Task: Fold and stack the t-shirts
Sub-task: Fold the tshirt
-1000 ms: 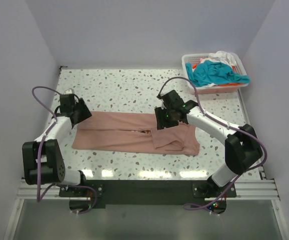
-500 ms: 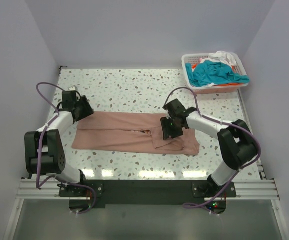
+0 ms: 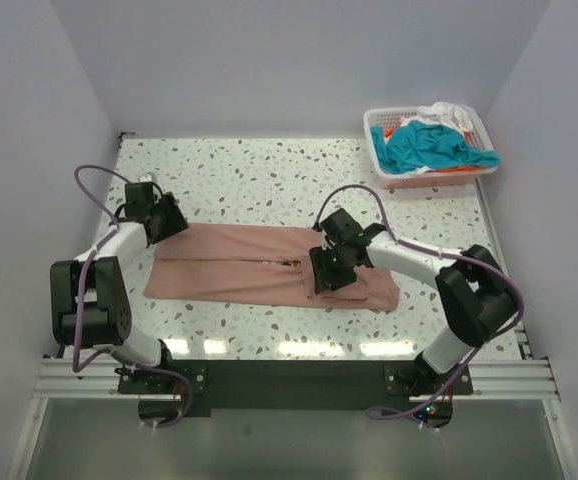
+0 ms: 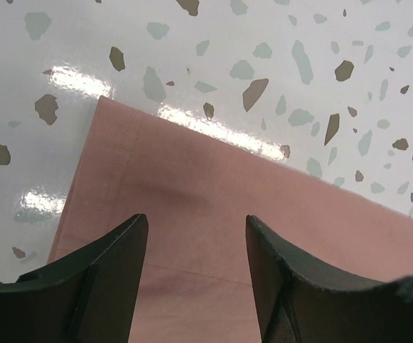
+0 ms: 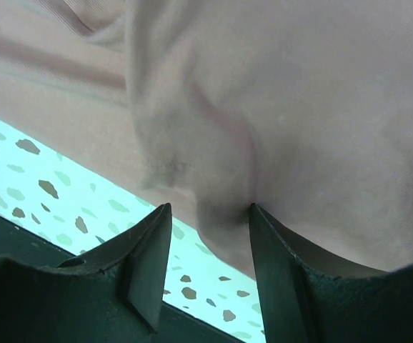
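Pink shirt [image 3: 239, 265] on table [image 3: 269, 170], mid-frame.
Held left claw [image 4: 196, 246] open, empty, over left corner; right claw [image 5: 210, 236] half-open, cloth bunched between.

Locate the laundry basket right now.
Top view: the white lattice basket sits at the table's far right corner, holding teal, white and orange shirts, well away from the pink t-shirt spread near the arms.

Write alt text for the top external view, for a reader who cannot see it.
A pink shirt lies flat on a speckled table, its right end folded over. The robot's left gripper is at its far left corner, the right gripper over the fold. A white basket of more shirts sits at the far right corner.
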